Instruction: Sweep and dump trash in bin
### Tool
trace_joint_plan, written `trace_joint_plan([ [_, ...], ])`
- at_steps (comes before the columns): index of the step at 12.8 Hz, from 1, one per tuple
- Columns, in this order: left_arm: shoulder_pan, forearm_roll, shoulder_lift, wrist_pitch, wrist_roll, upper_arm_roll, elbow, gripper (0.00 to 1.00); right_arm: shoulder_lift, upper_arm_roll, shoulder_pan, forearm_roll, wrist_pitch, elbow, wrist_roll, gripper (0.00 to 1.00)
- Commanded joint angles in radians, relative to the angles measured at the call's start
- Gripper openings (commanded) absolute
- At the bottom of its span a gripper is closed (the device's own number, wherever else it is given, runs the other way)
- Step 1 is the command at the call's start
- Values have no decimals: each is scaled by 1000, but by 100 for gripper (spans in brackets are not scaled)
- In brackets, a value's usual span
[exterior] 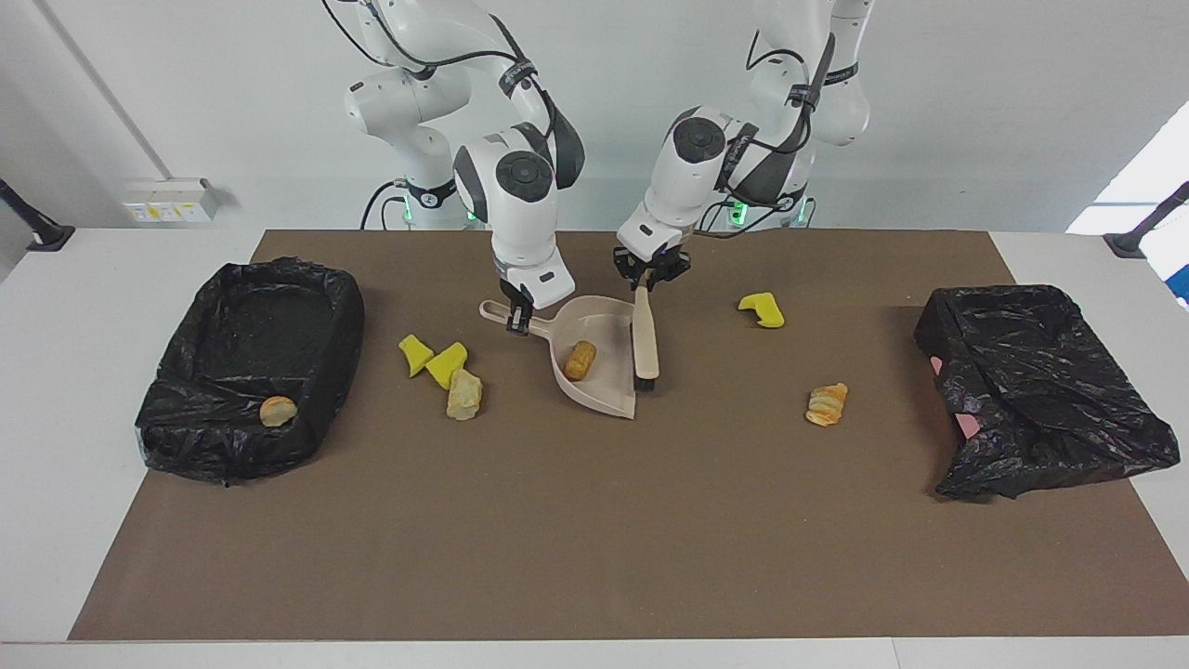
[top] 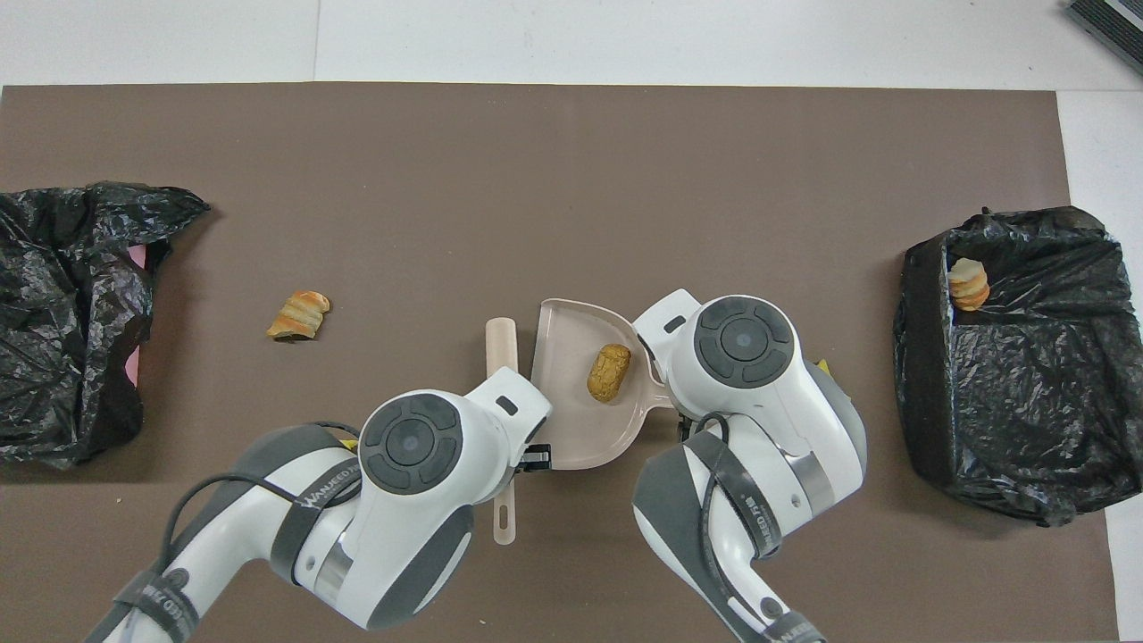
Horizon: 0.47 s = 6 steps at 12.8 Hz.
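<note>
Now bread lump (exterior: 580, 360) lies in dustpan (exterior: 608, 390), right tool (exterior: 516, 322) clamping its handle, left tool (exterior: 647, 281) gripping brush (exterior: 646, 346).

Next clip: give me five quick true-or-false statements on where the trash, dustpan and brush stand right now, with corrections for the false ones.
1. A bread piece lies in the dustpan. True.
2. The left gripper holds the dustpan. False: it holds the brush; the right gripper holds the dustpan's handle.
3. The bin at the right arm's end is empty. False: one bread piece lies in it.
4. The brush lies inside the dustpan. False: it is beside the open edge.
5. Two yellow chunks lie between dustpan and bin. True.
</note>
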<state>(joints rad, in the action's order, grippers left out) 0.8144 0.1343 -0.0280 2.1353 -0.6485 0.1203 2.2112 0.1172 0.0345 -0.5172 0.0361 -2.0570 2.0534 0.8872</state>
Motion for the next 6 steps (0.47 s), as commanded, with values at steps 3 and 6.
trace_joint_plan([
  [3, -134, -214, -29, -169, -169, -5, -33, 0, 30, -5, -16, -24, -54, 14, -71, 0],
  [6, -298, -329, -24, -180, -81, -7, -24, 0, 71, -5, -58, -24, -113, -5, -94, 0],
])
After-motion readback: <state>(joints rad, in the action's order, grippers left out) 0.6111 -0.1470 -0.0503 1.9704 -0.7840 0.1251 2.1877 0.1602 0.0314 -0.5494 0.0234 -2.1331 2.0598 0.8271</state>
